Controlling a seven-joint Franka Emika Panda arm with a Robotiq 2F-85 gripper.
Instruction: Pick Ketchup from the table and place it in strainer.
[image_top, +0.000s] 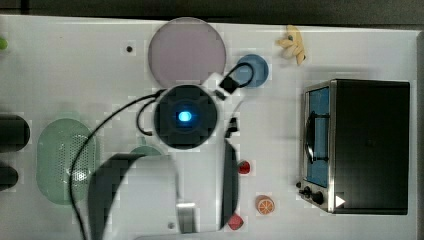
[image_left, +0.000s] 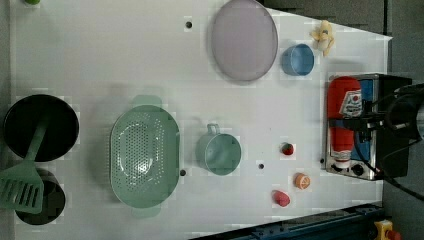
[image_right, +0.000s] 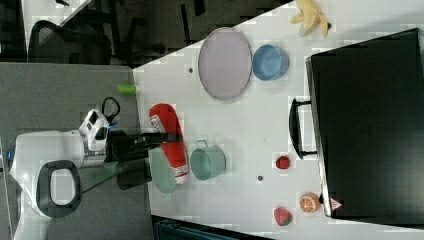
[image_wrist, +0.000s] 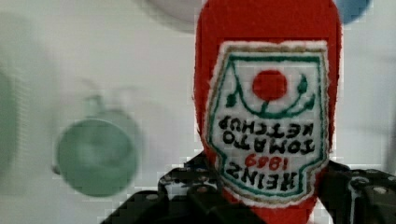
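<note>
**Ketchup clamped in gripper, held above the table**

Ketchup (image_wrist: 268, 116) bottle sits closest to the wrist camera, red plush body with a white stitched label (text reads upside down there). Gripper (image_wrist: 266, 205) jaws are closed around its middle, black fingers (image_wrist: 187, 191) pressing either side of the bottle. In the left view the ketchup (image_left: 344, 120) hangs in front of the oven, off the table surface; in the right view the ketchup (image_right: 169, 140) overlaps the strainer's edge and the cup.

Largest to smallest:
- table (image_left: 100, 60): white, carries everything else.
- toaster oven (image_top: 365, 145): black and silver, at the top view's right.
- arm (image_right: 55, 160): white links, black cable trailing.
- strainer (image_left: 145, 157): pale mint oval, perforated bottom, nothing in it; well apart from the oven.
- plate (image_left: 244, 39): greyish-lilac, round.
- black pot (image_left: 40, 127): at the left view's left, with a green spatula (image_left: 22, 182) across it.
- cup (image_left: 220, 152): darker teal, with handle, just beside the strainer.
- blue bowl (image_left: 298, 59): near the plate.
- banana (image_left: 323, 35): by the far corner.
- orange slice (image_left: 302, 180), two strawberries (image_left: 281, 198) (image_left: 287, 148): small, near the oven.
</note>
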